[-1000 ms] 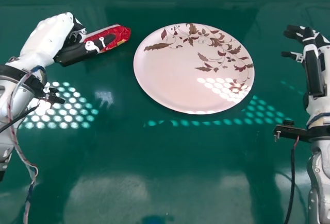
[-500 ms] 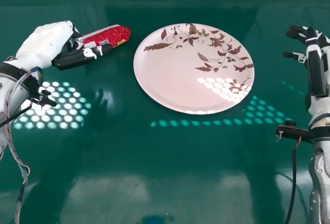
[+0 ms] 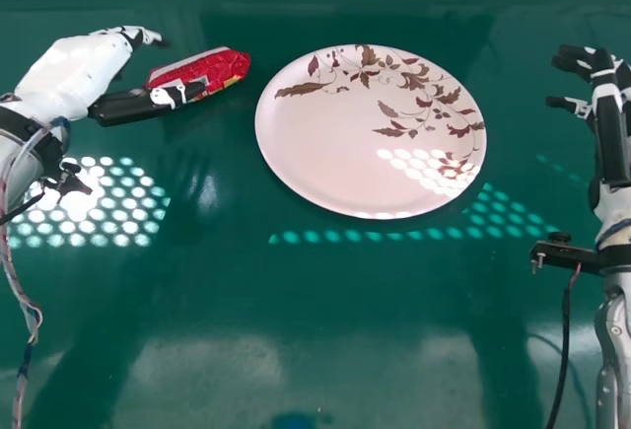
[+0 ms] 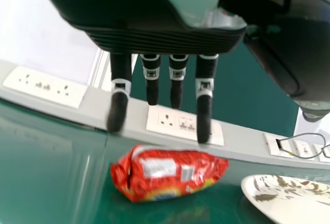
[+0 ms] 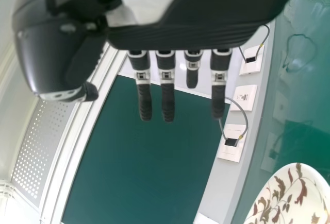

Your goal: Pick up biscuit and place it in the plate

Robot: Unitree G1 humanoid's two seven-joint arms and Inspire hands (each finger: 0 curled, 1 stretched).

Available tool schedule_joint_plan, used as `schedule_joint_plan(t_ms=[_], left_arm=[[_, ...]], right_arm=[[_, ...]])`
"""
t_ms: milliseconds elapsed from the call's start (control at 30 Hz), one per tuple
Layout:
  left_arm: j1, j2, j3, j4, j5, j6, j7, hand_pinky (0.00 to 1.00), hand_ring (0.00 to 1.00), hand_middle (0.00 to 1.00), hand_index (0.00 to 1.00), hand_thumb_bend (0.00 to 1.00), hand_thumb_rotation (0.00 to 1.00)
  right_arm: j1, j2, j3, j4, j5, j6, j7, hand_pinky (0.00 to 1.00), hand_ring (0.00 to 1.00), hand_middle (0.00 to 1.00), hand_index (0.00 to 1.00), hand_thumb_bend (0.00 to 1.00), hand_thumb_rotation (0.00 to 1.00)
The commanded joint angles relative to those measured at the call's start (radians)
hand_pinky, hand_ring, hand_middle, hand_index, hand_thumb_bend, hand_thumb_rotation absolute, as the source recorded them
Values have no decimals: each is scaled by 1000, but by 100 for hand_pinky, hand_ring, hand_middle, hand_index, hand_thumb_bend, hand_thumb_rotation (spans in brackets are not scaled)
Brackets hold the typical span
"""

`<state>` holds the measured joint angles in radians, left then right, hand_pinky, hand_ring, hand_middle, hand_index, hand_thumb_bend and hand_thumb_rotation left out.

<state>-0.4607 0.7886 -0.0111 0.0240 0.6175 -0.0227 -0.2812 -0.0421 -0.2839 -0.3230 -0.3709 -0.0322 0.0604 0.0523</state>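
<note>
My white-and-black left hand (image 3: 79,72) hid part of the shiny red biscuit packet's (image 3: 219,66) near edge. Both wrist views cut off the round, pale, leaf-patterned plate (image 4: 286,203).

The head view looks forward and down from high; both wrist views face far, lower; all share the round, pale, leaf-patterned plate (image 3: 335,153).

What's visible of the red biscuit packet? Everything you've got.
The biscuit packet has a shiny, creased, plastic-looking red wrapper with white patches and yellow along its near edge. One end is crumpled; no tear shows. It lies on its side, long and slightly slanted, on the green table, left of the plate and apart from it. The left hand's thumb overlaps its near edge in the head view; I can't tell whether they touch.
</note>
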Motion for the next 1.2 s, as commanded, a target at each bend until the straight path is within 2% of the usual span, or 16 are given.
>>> schedule_joint_plan(t_ms=[0, 200, 467, 600, 833, 1167], left_arm=[[-20, 18, 13, 0, 7, -8, 21, 86, 97, 99, 98, 100, 39], [-46, 22, 14, 2, 3, 7, 15, 91, 100, 100, 100, 100, 39], [-105, 2, -30, 29, 18, 64, -23, 96, 100, 100, 100, 100, 30], [-149, -3, -61, 91, 24, 44, -19, 95, 100, 100, 100, 100, 33], [-229, -10, -133, 198, 67, 8, -5, 90, 99, 100, 100, 100, 42], [-306, -30, -212, 320, 87, -15, -46, 95, 100, 100, 100, 100, 44]], right_arm=[[19, -5, -13, -14, 9, 10, -1, 66, 74, 77, 77, 58, 33], [15, -4, -14, -7, 23, 2, 3, 65, 74, 77, 77, 57, 30], [14, -11, -12, -12, 16, 17, 0, 66, 74, 77, 76, 59, 32], [12, -12, -8, -22, 9, 31, -2, 66, 75, 77, 76, 60, 34], [-3, -21, 1, 1, -5, 1, -1, 64, 73, 76, 75, 59, 36], [-13, -23, 1, -1, -8, 12, 4, 63, 72, 76, 75, 61, 38]])
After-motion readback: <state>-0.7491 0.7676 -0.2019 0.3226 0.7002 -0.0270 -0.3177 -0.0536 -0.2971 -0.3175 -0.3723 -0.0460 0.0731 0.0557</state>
